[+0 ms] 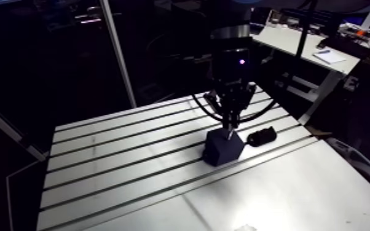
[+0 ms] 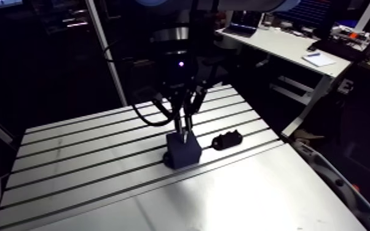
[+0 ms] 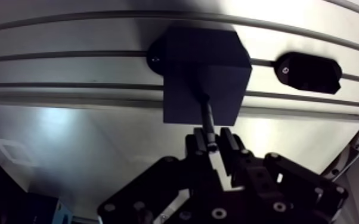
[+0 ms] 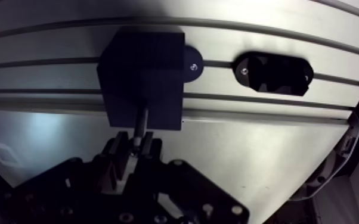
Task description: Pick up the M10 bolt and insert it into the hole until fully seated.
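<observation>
A dark cube-shaped block (image 3: 203, 71) stands on the slotted table (image 1: 132, 153), bolted down by a round foot. My gripper (image 3: 213, 146) hangs straight above it, shut on the head end of the dark M10 bolt (image 3: 207, 116). The bolt's shank points down and its tip meets the block's top face; the hole itself is too dark to make out. In the arm view the gripper (image 1: 229, 126) sits right over the block (image 1: 223, 147), with the bolt (image 1: 230, 131) showing as a thin pale line at the top face.
A black oblong holder (image 3: 309, 72) is fixed to a table slot, just beside the block and apart from it (image 1: 261, 136). Smooth plate (image 1: 273, 196) lies on the near side of the slots.
</observation>
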